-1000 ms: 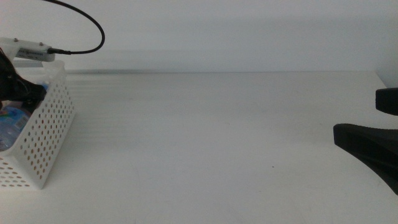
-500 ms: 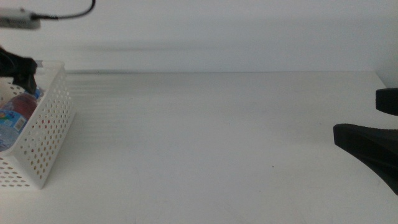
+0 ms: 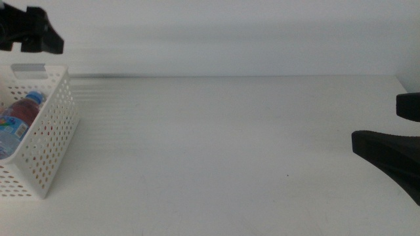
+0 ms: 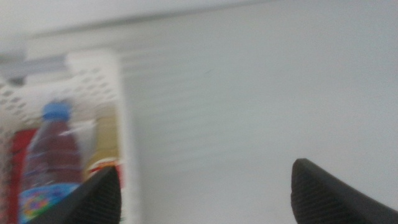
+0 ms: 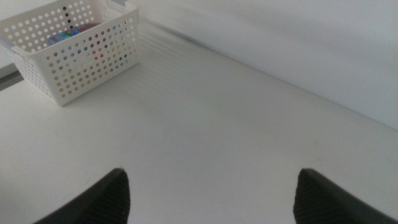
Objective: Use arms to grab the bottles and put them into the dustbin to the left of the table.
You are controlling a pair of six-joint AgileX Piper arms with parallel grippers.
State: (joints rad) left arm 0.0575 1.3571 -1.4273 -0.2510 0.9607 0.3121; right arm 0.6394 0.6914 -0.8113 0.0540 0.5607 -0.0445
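Inside perforated white dustbin (image 3: 49, 134), blue-capped clear bottle (image 3: 18, 116).

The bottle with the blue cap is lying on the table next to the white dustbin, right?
Not quite. The bottle with the blue cap is lying inside the white dustbin, not on the table beside it. The left wrist view shows it best.

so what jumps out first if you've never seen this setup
The white perforated dustbin at the table's left end, with a blue-capped bottle lying inside. Above it hangs the left gripper, jaws open and empty. The right gripper waits at the right edge, jaws open.
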